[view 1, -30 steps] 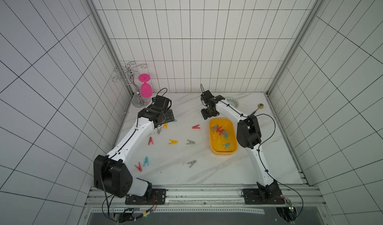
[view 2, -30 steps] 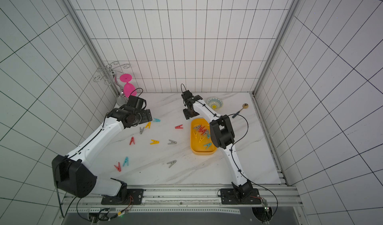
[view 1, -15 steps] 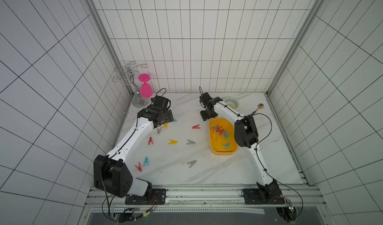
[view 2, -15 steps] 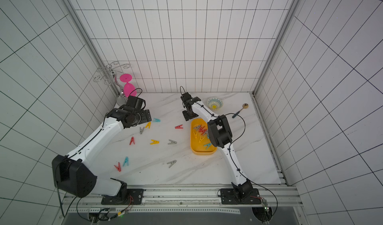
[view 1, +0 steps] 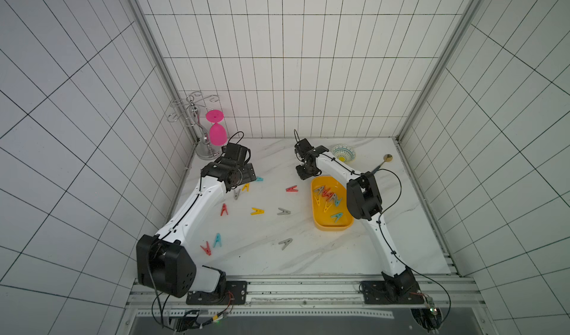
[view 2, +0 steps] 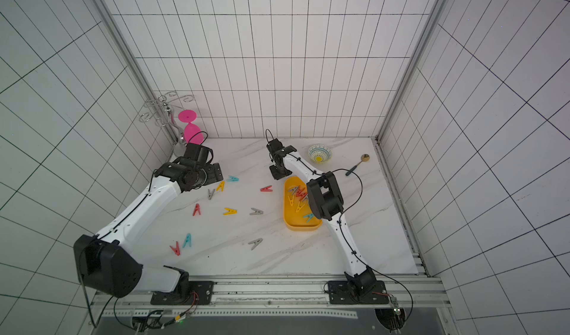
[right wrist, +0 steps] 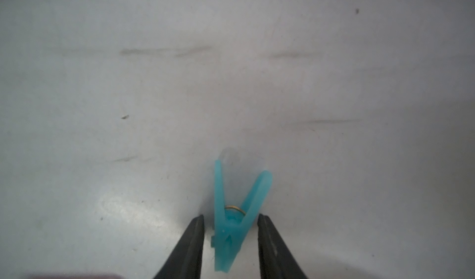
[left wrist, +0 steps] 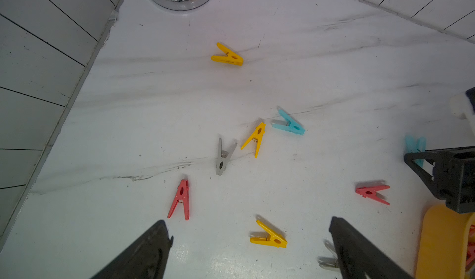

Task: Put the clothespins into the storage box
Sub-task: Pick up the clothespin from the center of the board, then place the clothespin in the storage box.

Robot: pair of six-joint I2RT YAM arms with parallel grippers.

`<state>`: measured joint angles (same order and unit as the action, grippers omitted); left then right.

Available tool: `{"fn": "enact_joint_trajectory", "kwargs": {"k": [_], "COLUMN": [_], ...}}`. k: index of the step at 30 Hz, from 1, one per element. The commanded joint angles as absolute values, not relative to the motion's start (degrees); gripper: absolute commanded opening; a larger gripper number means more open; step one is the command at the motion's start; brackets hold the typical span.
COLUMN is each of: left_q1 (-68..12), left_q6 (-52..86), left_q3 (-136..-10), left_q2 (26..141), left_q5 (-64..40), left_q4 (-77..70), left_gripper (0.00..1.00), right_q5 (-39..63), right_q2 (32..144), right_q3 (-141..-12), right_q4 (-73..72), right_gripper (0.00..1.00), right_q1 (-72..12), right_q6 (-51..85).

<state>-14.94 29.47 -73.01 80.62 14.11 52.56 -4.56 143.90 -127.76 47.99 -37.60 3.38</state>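
My right gripper (right wrist: 230, 216) is down at the table just behind the yellow storage box (view 1: 331, 228). It is open, its jaws straddling a teal clothespin (right wrist: 230, 236) with a thin gap on each side. The box holds several clothespins (view 1: 327, 196). My left gripper (left wrist: 249, 222) hangs open above the table's back left. A yellow clothespin (left wrist: 268, 236) lies on the marble below the gap between its fingers. Loose clothespins lie across the table: red (view 1: 291, 189), yellow (view 1: 257, 211), grey (view 1: 283, 211) and teal (view 1: 217, 240) among them.
A chrome rack with a pink glass (view 1: 216, 133) stands in the back left corner. A small patterned bowl (view 1: 344, 153) and a spoon (view 1: 382, 162) lie at the back right. Tiled walls close in on three sides.
My right gripper's jaws have narrowed around the teal clothespin. The left arm has stayed where it was.
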Motion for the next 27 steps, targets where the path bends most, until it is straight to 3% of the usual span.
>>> {"fn": "enact_joint_trajectory", "kwargs": {"k": [1, 9, 17, 27], "left_q1": [-14.7, -14.5, -13.8, -12.7], "left_q6": [29.0, 29.0, 28.8, 29.0], "left_q3": [-72.4, -72.1, -71.9, -71.6], "left_q2": [79.3, 79.0, 78.3, 78.0], "left_q5": [13.7, 13.7, 13.7, 12.2], "left_q4": [52.0, 52.0, 52.1, 51.0], "left_gripper": [0.98, 0.98, 0.98, 0.98], "right_q5": [-5.8, -3.8, -3.3, -2.7], "right_q2": [142.9, 137.5, 127.8, 102.8], "right_q3": [-126.0, -122.6, -118.2, -88.6], "right_q4": [45.9, 42.3, 40.1, 41.7], "right_gripper": [0.34, 0.24, 0.23, 0.23], "right_q1": [-38.1, -38.0, -38.0, -36.9], "right_q6": [3.6, 4.5, 5.5, 13.6]}}
